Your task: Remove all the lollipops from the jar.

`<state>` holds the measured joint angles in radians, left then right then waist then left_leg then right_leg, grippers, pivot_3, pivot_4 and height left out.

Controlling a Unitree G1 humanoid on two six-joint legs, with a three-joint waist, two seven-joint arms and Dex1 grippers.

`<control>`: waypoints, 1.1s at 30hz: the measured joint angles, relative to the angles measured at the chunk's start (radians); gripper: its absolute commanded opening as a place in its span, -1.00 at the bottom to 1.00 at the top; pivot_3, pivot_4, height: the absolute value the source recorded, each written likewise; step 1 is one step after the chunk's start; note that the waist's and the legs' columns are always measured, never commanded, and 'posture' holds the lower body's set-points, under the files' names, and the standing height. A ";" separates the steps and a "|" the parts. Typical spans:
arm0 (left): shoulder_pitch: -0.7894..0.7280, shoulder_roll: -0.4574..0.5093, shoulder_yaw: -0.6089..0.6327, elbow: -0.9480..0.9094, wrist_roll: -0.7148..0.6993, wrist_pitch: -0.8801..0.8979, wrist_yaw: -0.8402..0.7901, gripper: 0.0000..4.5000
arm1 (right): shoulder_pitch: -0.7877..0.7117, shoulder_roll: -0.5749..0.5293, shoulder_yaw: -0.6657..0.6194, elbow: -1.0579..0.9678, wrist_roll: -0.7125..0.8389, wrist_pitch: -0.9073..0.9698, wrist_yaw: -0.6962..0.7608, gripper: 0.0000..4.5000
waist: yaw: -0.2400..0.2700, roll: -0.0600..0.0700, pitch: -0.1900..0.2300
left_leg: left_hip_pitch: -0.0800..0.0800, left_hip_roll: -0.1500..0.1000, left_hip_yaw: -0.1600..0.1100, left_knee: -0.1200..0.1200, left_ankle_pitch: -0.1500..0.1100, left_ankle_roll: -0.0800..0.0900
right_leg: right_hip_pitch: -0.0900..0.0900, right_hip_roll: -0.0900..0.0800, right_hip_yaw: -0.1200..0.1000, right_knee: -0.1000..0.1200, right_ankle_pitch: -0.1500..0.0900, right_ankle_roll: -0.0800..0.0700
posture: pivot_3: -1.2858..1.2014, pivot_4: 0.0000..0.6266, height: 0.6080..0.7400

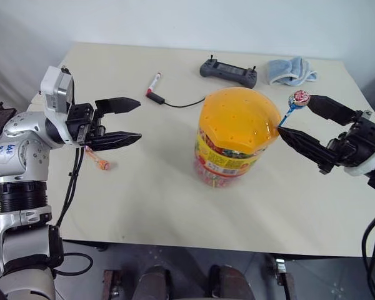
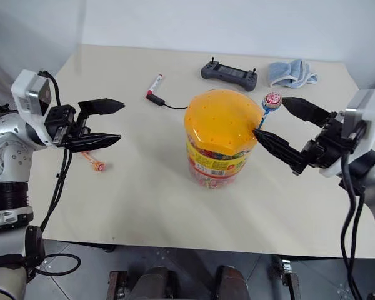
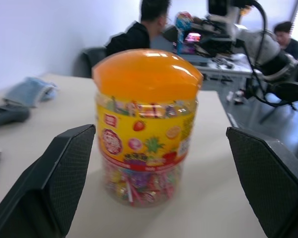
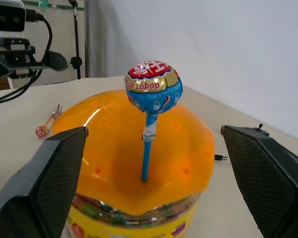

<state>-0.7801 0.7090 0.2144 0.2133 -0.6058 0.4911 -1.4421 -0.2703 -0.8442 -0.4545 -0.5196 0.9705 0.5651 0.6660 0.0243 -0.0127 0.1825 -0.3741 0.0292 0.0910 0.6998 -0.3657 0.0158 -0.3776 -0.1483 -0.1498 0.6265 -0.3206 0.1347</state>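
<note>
While blue lollipop (image 4: 152,89) stands in jar (image 1: 236,139) lid, stick bottom hidden; orange lollipop (image 1: 99,162) partly behind left gripper (image 1: 132,122); right gripper (image 1: 297,117); both jaws open, empty.

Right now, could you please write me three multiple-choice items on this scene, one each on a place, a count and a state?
1. Where is the blue-stick lollipop?
A. Standing in the jar's orange lid
B. Lying by the controller
C. On the blue cloth

2. How many lollipops stand in the jar lid?
A. Three
B. One
C. None

3. How is the right gripper?
A. Shut on the marker
B. Shut on the jar
C. Open, either side of the lollipop

Key: 1 A, its stick stands in a lid hole; 2 B, only one stands there, another lollipop lies on the table; 3 C, its fingers are apart.
</note>
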 measured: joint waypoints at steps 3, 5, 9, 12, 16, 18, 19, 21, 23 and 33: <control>-0.007 0.002 -0.013 0.000 0.000 0.001 -0.011 1.00 | -0.039 0.005 0.048 0.000 -0.012 0.004 -0.020 1.00 | -0.002 0.000 0.000 | 0.000 0.000 0.000 0.000 0.000 0.000 | 0.000 0.000 0.000 0.000 0.000 0.000 | 0.03 -0.52 1.00; -0.020 0.006 -0.020 0.000 0.000 0.000 -0.018 1.00 | -0.063 0.020 0.076 0.001 -0.025 0.004 -0.036 1.00 | -0.001 0.000 0.000 | 0.000 0.000 0.000 0.000 0.000 0.000 | 0.000 0.000 0.000 0.000 0.000 0.000 | 0.03 -0.52 1.00; -0.035 0.018 -0.021 -0.005 -0.001 0.000 -0.022 1.00 | -0.071 0.029 0.110 0.007 -0.044 0.025 -0.073 0.60 | 0.001 0.000 0.000 | 0.000 0.000 0.000 0.000 0.000 0.000 | 0.000 0.000 0.000 0.000 0.000 0.000 | 0.03 -0.52 1.00; -0.035 0.018 -0.021 -0.006 -0.003 0.000 -0.022 1.00 | -0.071 0.042 0.110 0.007 -0.041 0.027 -0.086 0.12 | -0.001 0.000 0.000 | 0.000 0.000 0.000 0.000 0.000 0.000 | 0.000 0.000 0.000 0.000 0.000 0.000 | 0.03 -0.52 1.00; -0.036 0.018 -0.021 -0.008 -0.007 0.000 -0.023 1.00 | -0.095 0.052 0.110 0.008 -0.040 0.027 -0.114 -0.51 | -0.002 0.000 0.000 | 0.000 0.000 0.000 0.000 0.000 0.000 | 0.000 0.000 0.000 0.000 0.000 0.000 | 0.03 -0.52 1.00; -0.035 0.018 -0.021 -0.008 -0.009 0.000 -0.024 1.00 | -0.113 0.052 0.108 0.007 -0.040 0.027 -0.123 -0.82 | -0.001 0.000 0.000 | 0.000 0.000 0.000 0.000 0.000 0.000 | 0.000 0.000 0.000 0.000 0.000 0.000 | 0.03 -0.52 1.00; -0.035 0.018 -0.021 -0.008 -0.013 -0.001 -0.024 1.00 | -0.120 0.053 0.108 0.007 -0.037 0.029 -0.130 -0.98 | 0.000 0.000 0.000 | 0.000 0.000 0.000 0.000 0.000 0.000 | 0.000 0.000 0.000 0.000 0.000 0.000 | 0.03 -0.52 1.00; -0.035 0.018 -0.021 -0.008 -0.015 -0.003 -0.024 1.00 | -0.150 0.054 0.104 0.009 -0.035 0.035 -0.156 -0.99 | -0.001 0.000 0.000 | 0.000 0.000 0.000 0.000 0.000 0.000 | 0.000 0.000 0.000 0.000 0.000 0.000 | 0.03 -0.52 1.00; -0.034 0.018 -0.021 -0.011 -0.018 -0.004 -0.024 1.00 | -0.190 0.054 0.094 0.009 -0.022 0.046 -0.185 -0.99 | -0.002 0.000 0.000 | 0.000 0.000 0.000 0.000 0.000 0.000 | 0.000 0.000 0.000 0.000 0.000 0.000 | 0.03 -0.52 1.00; -0.033 0.012 -0.022 -0.012 -0.024 -0.017 -0.030 1.00 | -0.399 -0.025 0.034 0.074 -0.005 0.100 -0.326 -0.99 | 0.000 0.000 0.000 | -0.001 0.000 0.000 -0.001 0.000 0.000 | -0.001 0.000 0.000 0.000 0.000 0.000 | 0.03 -0.52 1.00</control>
<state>-0.8136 0.7206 0.1919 0.2011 -0.6302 0.4739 -1.4726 -0.6692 -0.8690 -0.4202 -0.4453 0.9654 0.6653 0.3402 0.0241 -0.0126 0.1825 -0.3751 0.0293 0.0908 0.6991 -0.3658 0.0159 -0.3786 -0.1485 -0.1498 0.6263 -0.3206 0.1347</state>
